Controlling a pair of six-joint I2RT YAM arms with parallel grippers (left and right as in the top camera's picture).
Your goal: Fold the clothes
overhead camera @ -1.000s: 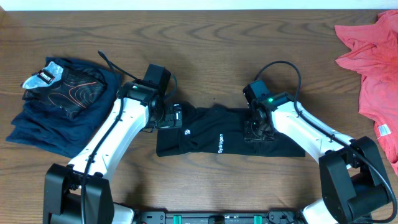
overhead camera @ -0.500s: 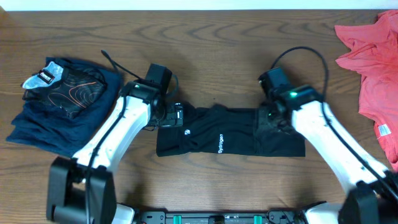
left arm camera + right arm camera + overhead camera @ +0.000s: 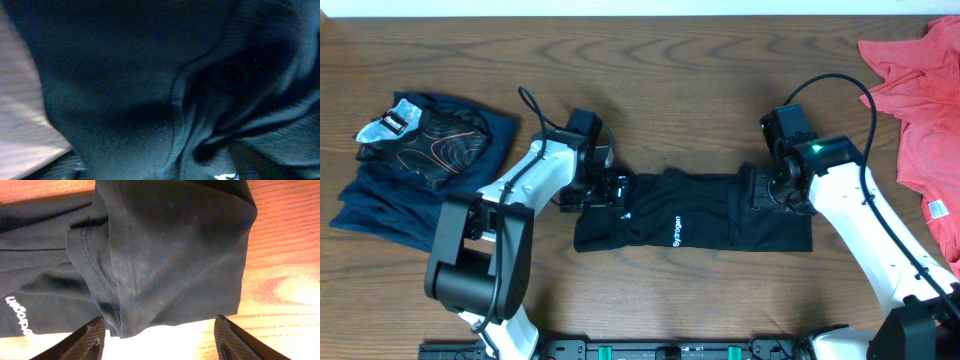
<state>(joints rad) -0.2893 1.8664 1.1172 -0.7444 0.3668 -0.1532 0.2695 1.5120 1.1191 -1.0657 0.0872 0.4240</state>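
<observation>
- Two arms reach in from the near edge of the table [image 3: 660,60], one to each end of the black T-shirt [image 3: 690,212].
- The shirt lies flat on the wood as a long folded band in the middle of the table. Its white lettering [image 3: 675,230] runs across the band, and a small round emblem [image 3: 623,212] sits nearer the left end.
- The left arm slants up from its base and bends at the wrist towards the shirt, so the left gripper [image 3: 608,190] is at the shirt's left end.
- The left wrist view shows dark, creased cloth pressed close, with bare wood at the left edge. The jaws are wide open. I cannot tell whether they are moving.
- The right arm rises from its base and hooks back over the shirt's right end, with the right gripper [image 3: 767,190] pointing down above the folded sleeve.
- In the right wrist view the fingers [image 3: 95,340] are spread wide with nothing clamped, and the shirt's stitched hem lies below them.
- Well to the left of the shirt is a navy-blue garment [image 3: 380,205] with a black garment with red lines [image 3: 440,150] on top.
- Well to the right of the shirt is a coral-red garment [image 3: 920,100].
</observation>
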